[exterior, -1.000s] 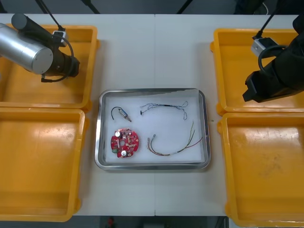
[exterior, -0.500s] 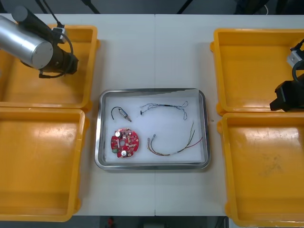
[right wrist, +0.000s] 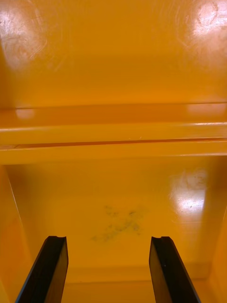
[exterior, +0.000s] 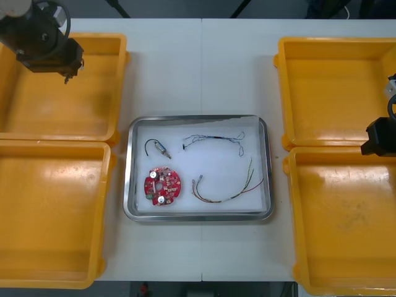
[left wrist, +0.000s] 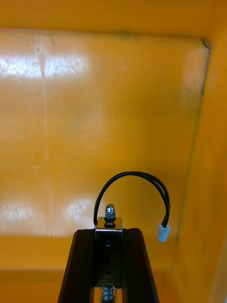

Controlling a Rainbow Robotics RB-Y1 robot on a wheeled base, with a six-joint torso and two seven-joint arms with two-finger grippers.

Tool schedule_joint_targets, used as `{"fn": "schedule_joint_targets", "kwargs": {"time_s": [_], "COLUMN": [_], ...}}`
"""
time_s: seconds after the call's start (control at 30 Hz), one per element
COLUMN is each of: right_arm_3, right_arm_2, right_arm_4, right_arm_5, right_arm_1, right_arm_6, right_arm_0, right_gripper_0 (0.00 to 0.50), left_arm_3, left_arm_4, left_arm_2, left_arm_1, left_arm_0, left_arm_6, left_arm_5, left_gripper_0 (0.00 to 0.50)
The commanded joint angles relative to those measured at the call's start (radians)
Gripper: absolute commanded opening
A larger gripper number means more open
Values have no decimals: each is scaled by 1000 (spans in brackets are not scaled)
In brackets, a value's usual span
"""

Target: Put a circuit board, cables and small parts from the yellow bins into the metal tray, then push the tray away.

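Front view, items left to right.

1. Far-left yellow bin (exterior: 62, 105), under the left arm (exterior: 40, 37). The left jaws hang over this bin and pinch a small metal part (left wrist: 109, 221) between the black fingers (left wrist: 82, 265). A looped black cable (left wrist: 132, 175) arches from the part beyond the fingertips and ends in a white plug (left wrist: 163, 232) just beside them.
2. Near-left yellow bin (exterior: 49, 210), on the robot's side of the left jaws.
3. Metal tray (exterior: 198, 216), white inside, on the table (exterior: 198, 68) between the two sets of jaws and well apart from both. From the left jaws' side across, it holds a second small metal part (exterior: 165, 149) with its short black lead, a round red circuit board (exterior: 163, 185), a twisted blue and white cable (exterior: 213, 138), and a red and yellow cable (exterior: 229, 190).
4. Far-right yellow bin (exterior: 328, 93) and near-right yellow bin (exterior: 346, 216). The right arm (exterior: 380, 136) is above their adjoining rims (right wrist: 113, 135). The right jaws are spread wide, fingers (right wrist: 49, 270) over the near-right bin's scuffed floor, with the rims crossing beyond the fingertips.
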Motion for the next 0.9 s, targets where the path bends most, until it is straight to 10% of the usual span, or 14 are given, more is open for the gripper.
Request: {"fn": "schedule_joint_targets", "kwargs": {"time_s": [0.03,0.27,0.9], "right_arm_3": [-27,-27,-27], "right_arm_2": [-30,-30,-33], "right_arm_4": [13,13,81], "right_arm_5": [4,-3,-3], "right_arm_1": [-40,-29,32], "right_arm_6": [34,34,34], "right_arm_0": [14,19,21], "right_gripper_0": [500,500,500], "left_arm_3": [-59,-177,-446], "left_arm_4": [51,84,111], "left_arm_2": [109,155,145], "left_arm_1": [58,55,-95], "left_arm_0": [-71,-71,32], "left_arm_6": [-69,3,618], "left_arm_5": [149,329,356], "left_gripper_0": [0,0,0]}}
